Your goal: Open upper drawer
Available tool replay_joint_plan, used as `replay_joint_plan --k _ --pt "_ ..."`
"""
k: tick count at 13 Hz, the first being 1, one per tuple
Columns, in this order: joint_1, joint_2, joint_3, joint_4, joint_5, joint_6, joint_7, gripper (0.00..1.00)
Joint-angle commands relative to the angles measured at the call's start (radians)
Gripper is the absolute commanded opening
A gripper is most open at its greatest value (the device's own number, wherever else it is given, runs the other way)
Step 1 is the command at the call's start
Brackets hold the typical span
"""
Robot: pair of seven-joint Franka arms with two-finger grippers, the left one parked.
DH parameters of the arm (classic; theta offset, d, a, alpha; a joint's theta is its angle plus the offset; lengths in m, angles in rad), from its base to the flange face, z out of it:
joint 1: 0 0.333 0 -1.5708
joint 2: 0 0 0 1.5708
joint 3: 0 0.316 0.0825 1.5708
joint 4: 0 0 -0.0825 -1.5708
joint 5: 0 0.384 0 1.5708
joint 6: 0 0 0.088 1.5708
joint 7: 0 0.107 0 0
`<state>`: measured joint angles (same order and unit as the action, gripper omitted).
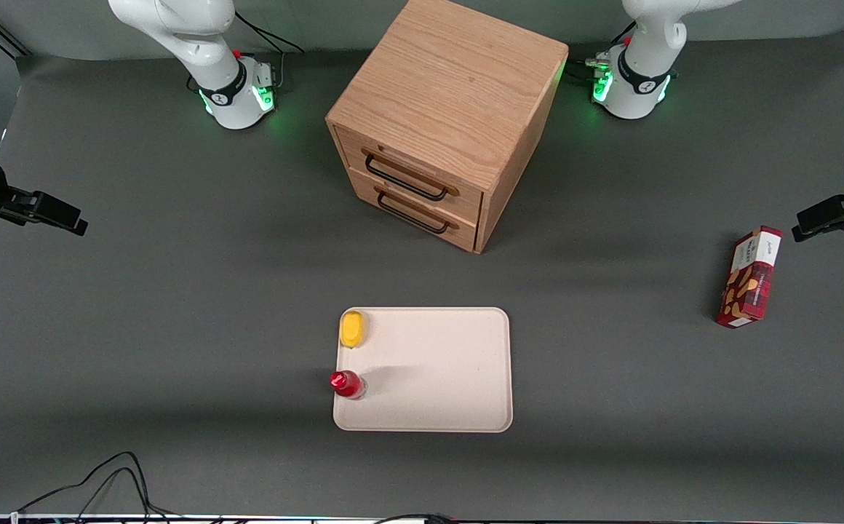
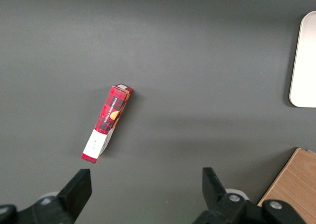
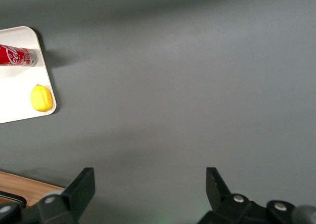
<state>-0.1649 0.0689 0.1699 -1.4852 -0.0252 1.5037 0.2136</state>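
Oak upper drawer (image 1: 407,171) shut; tool (image 3: 148,189) wide apart, empty, above bare grey table (image 3: 187,86).

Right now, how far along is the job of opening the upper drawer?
Not started. The upper drawer sits flush in the cabinet, shut like the lower drawer. Nothing is in hand: the gripper is open, over bare table toward the working arm's end, away from the handle. Still left: reach the handle, grasp it, pull the drawer out.

robot lab | arm bases (image 1: 236,98) bolted to grey-matted table (image 1: 174,306) | loose cables (image 1: 102,480)
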Motion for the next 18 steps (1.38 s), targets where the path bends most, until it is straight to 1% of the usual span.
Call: replay_joint_plan --k 1,6,7,9,10,11,15,18 --pt "-0.004 0.008 0.0 0.019 -0.015 0.001 0.0 1.0" --pt "0.005 0.003 0.003 0.025 -0.018 -0.011 0.013 1.0" --pt "0.005 -0.003 0.008 0.02 -0.016 -0.014 -0.005 1.0" --pt "0.016 -0.011 0.014 0.034 -0.01 -0.046 0.0 1.0" --pt "0.021 -0.014 0.049 0.046 0.011 -0.063 0.003 1.0" --pt "0.021 -0.02 0.103 0.06 0.019 -0.094 0.007 1.0" --pt "0.021 -0.029 0.307 0.085 0.028 -0.114 -0.013 1.0" --pt "0.021 -0.006 0.454 0.085 0.033 -0.1 -0.135 1.0"
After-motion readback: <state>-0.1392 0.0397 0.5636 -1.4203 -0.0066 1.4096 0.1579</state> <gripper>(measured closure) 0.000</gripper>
